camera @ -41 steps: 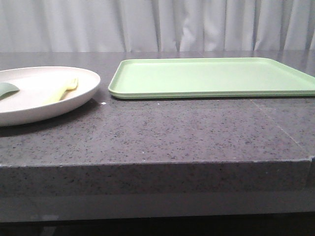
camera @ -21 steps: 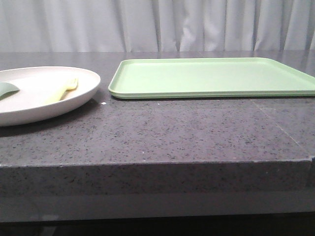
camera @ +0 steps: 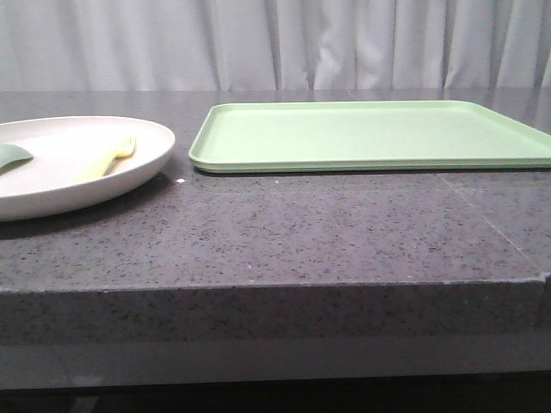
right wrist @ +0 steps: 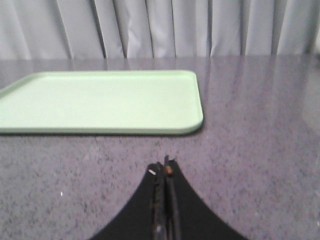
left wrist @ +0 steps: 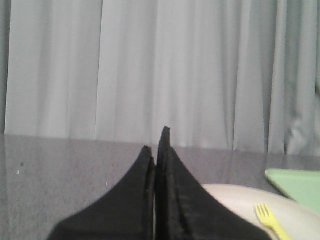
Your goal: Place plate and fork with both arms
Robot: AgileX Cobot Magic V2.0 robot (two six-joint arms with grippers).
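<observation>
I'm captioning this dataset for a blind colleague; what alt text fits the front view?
A cream-white plate sits at the left of a dark speckled stone table, holding a pale yellow fork and a small sage-green piece. To its right lies a flat light green tray, with grey curtains behind. No arm appears.

The right gripper (right wrist: 164, 167) has its two black fingers pressed together with nothing between them. It hangs over the gray speckled table (right wrist: 260, 130). A flat green tray (right wrist: 100, 100) lies ahead of the fingertips, not touching them.
</observation>
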